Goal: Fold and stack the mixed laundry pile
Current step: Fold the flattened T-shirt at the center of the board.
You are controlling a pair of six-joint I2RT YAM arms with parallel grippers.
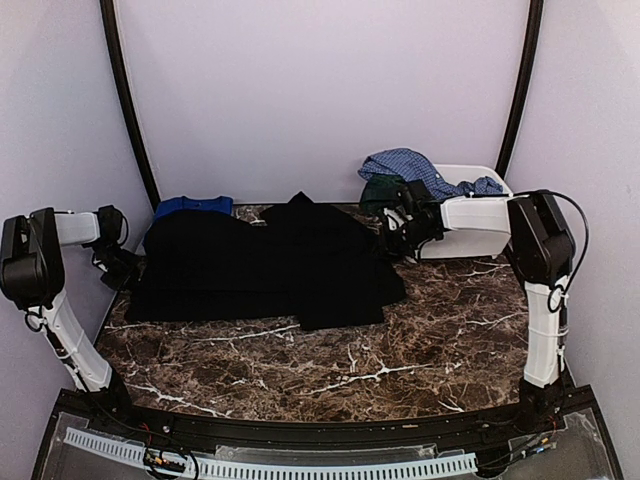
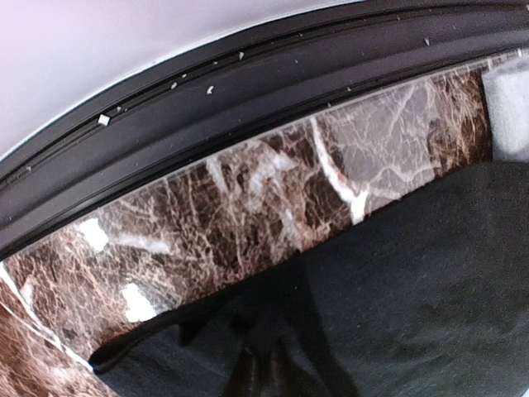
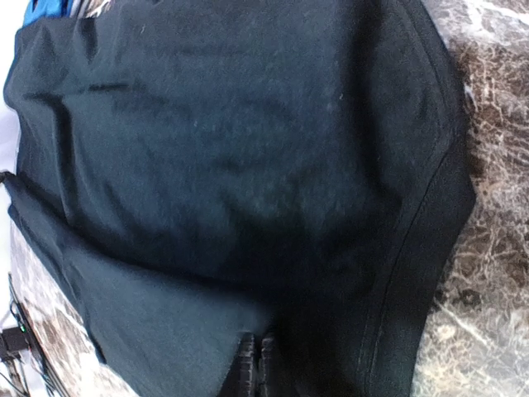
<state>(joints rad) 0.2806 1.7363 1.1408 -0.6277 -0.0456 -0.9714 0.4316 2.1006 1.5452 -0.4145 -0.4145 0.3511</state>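
From the overhead camera I see the large black garment [image 1: 270, 265] spread flat across the middle of the marble table [image 1: 400, 350]. The royal-blue tee [image 1: 195, 205] peeks out behind its far left corner. At the far right, the blue checked shirt [image 1: 405, 165] and the dark green plaid piece [image 1: 378, 190] are heaped over the far left corner of the white bin [image 1: 462, 170]. The left gripper [image 1: 122, 268] sits at the black garment's left edge and the right gripper [image 1: 392, 238] at its far right edge.

On the left wrist camera, the fingers [image 2: 260, 374] are pressed together low over the black garment [image 2: 413, 281], near its hem. Bare marble and the table's black rim [image 2: 248, 91] lie beyond. It is too dark there for me to tell whether any cloth is caught between them.

On the right wrist camera, the fingers [image 3: 254, 364] are likewise together, down on the black cloth. A sliver of the tee [image 3: 45, 10] shows at the top left.
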